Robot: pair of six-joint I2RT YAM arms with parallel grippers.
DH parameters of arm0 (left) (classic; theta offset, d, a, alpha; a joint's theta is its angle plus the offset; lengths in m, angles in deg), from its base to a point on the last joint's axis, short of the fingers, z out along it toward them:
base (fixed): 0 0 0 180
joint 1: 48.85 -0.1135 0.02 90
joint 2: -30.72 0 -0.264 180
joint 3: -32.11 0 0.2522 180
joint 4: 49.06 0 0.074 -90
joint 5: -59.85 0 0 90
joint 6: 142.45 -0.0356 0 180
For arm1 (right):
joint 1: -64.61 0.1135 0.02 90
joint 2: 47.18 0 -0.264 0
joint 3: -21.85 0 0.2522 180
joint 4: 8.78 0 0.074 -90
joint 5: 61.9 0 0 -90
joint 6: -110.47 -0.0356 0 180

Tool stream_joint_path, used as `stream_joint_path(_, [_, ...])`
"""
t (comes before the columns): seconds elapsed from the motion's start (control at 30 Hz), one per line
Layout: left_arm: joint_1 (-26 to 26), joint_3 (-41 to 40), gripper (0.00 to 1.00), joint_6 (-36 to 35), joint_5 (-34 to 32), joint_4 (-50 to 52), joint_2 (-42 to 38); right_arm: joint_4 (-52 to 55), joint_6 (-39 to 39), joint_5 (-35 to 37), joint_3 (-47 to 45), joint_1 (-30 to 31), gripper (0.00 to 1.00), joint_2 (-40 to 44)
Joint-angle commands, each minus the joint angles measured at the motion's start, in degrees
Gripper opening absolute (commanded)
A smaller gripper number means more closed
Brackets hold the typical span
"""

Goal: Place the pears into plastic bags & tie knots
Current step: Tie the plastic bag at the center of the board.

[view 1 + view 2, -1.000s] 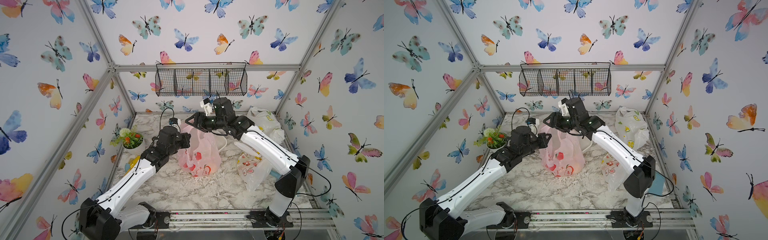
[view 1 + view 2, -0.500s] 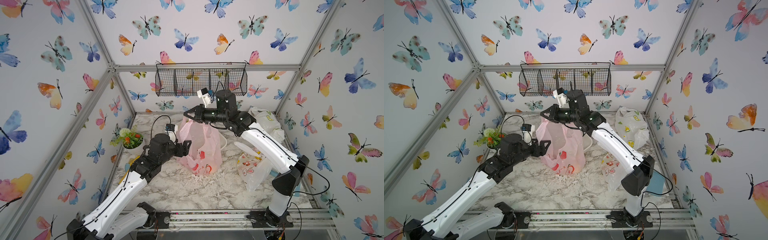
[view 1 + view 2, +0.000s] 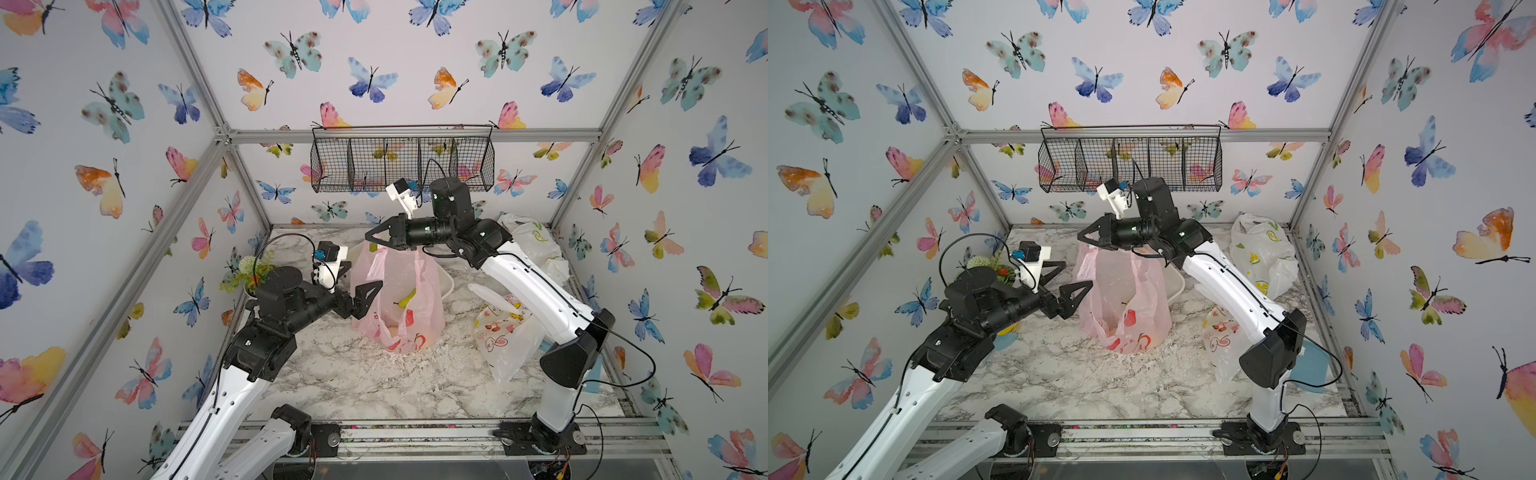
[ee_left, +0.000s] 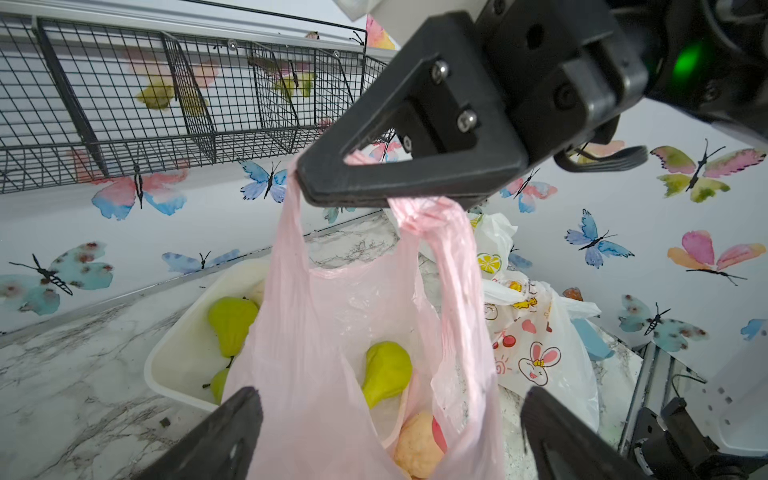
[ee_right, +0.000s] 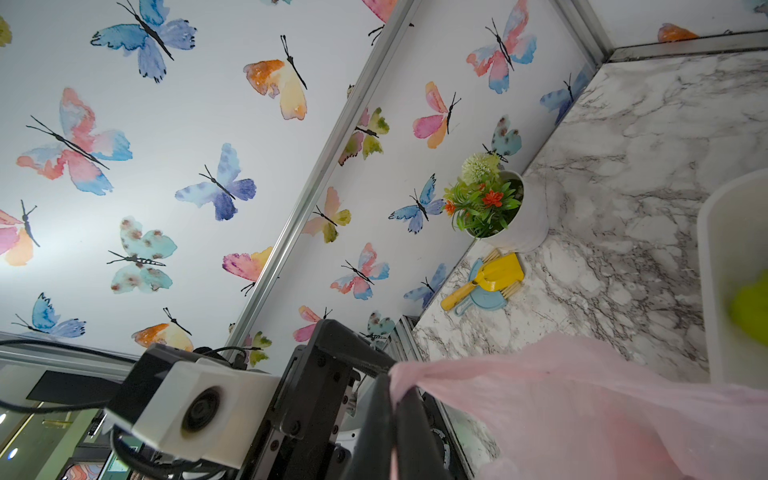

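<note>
The pink plastic bag [image 3: 399, 307] with red apple prints stands mid-table, pulled up tall by its handles. My right gripper [image 3: 368, 238] is shut on those bunched handles above it; the right wrist view shows pink film pinched between its fingers [image 5: 376, 415]. My left gripper [image 3: 359, 280] is open just left of the bag, its fingers [image 4: 232, 432] level with the bag's upper part without gripping. Inside the bag lie a green pear [image 4: 386, 372] and a cream pear [image 4: 417, 440]. More green pears [image 4: 230, 324] lie in the white tray [image 4: 166, 365] behind.
A white bag with red doodles [image 3: 503, 336] lies right of the pink one, under my right arm. A lemon-print bag [image 3: 536, 245] sits at the back right. A wire basket [image 3: 399, 164] hangs on the back wall. A flower pot [image 3: 253, 274] and a yellow toy scoop [image 5: 490, 282] sit at the left.
My right gripper has shut on the pink bag's handles and raised them. My left gripper has opened, let go of the bag and drawn back to the left.
</note>
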Motion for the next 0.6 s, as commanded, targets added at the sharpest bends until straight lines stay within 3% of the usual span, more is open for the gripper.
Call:
stream_joint_path(0.0, [-1.9,1.8,0.99,-3.2,4.3,-5.2,2.1,0.6,1.9,-2.9,0.9,-0.3,0.06,0.5])
stream_joint_path(0.1, [-2.1,3.0,0.98,-2.3,8.5,-9.8,5.7,0.7,1.8,-4.0,0.7,-0.3,0.06,0.5])
stream_joint_path(0.27, [-2.2,3.2,0.98,-5.6,7.8,-14.0,10.6,-0.2,2.1,-5.5,-1.1,-0.3,0.06,1.5])
stream_joint_path(0.47, [-2.3,1.7,0.98,-4.8,18.0,-19.9,12.6,1.8,3.6,-6.5,-0.1,-0.3,0.06,0.6])
stream_joint_path(0.57, [-5.1,1.3,1.00,-4.8,19.0,-20.4,14.2,0.3,3.8,-9.3,0.1,-0.3,0.05,1.1])
